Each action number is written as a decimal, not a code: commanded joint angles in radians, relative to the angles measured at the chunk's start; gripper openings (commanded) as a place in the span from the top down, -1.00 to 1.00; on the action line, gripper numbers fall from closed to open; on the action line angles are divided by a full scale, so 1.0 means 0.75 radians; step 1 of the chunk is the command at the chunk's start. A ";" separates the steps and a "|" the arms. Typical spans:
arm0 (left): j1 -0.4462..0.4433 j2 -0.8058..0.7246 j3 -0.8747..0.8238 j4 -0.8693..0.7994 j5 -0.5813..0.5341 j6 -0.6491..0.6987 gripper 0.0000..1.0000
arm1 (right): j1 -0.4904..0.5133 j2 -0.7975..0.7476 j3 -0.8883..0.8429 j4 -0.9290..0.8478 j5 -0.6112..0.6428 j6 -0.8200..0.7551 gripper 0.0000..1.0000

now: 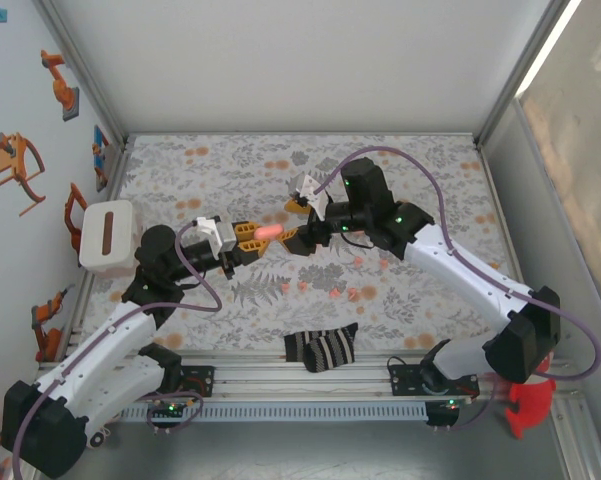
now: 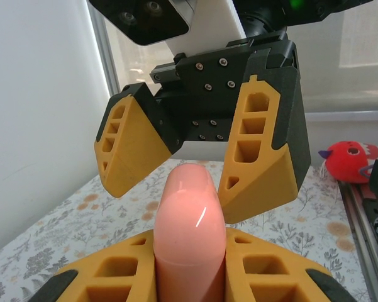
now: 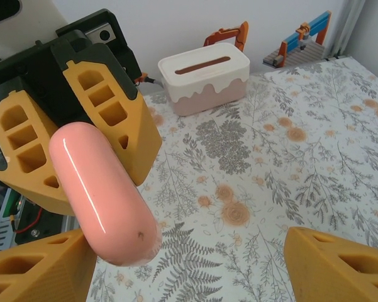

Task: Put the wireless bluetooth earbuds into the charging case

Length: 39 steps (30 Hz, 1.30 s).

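A salmon-pink charging case [image 1: 270,231] hangs above the floral cloth at the table's middle, closed as far as I can tell. My left gripper [image 1: 255,233] is shut on its near end, and in the left wrist view the case [image 2: 190,214] stands up between the left gripper's [image 2: 190,251] orange fingers. My right gripper [image 1: 295,238] faces it from the right, open. Its fingers [image 2: 264,157] straddle the case's free tip without clamping it. In the right wrist view the case [image 3: 104,195] ends beside one finger of the right gripper [image 3: 189,277]. Two tiny coral-red earbuds [image 1: 352,296] lie on the cloth in front.
A white tissue box [image 1: 107,237] stands at the left edge, also seen in the right wrist view [image 3: 204,75]. A striped black-and-white sock [image 1: 322,347] lies at the near edge. A red plush toy [image 1: 528,400] sits off the table's near right corner.
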 commanded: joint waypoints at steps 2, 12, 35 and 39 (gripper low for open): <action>-0.008 -0.017 0.011 -0.049 0.080 0.042 1.00 | -0.003 -0.033 0.081 0.053 0.059 -0.016 -0.54; -0.009 -0.010 0.025 -0.098 0.077 0.073 1.00 | -0.002 -0.042 0.085 0.047 0.080 -0.027 -0.55; -0.016 -0.182 -0.193 0.027 -0.218 -0.030 1.00 | -0.005 -0.178 0.014 -0.015 0.420 0.195 -0.53; -0.016 -0.318 -0.246 -0.053 -0.290 -0.065 1.00 | -0.005 -0.144 0.034 -0.171 0.553 0.333 -0.40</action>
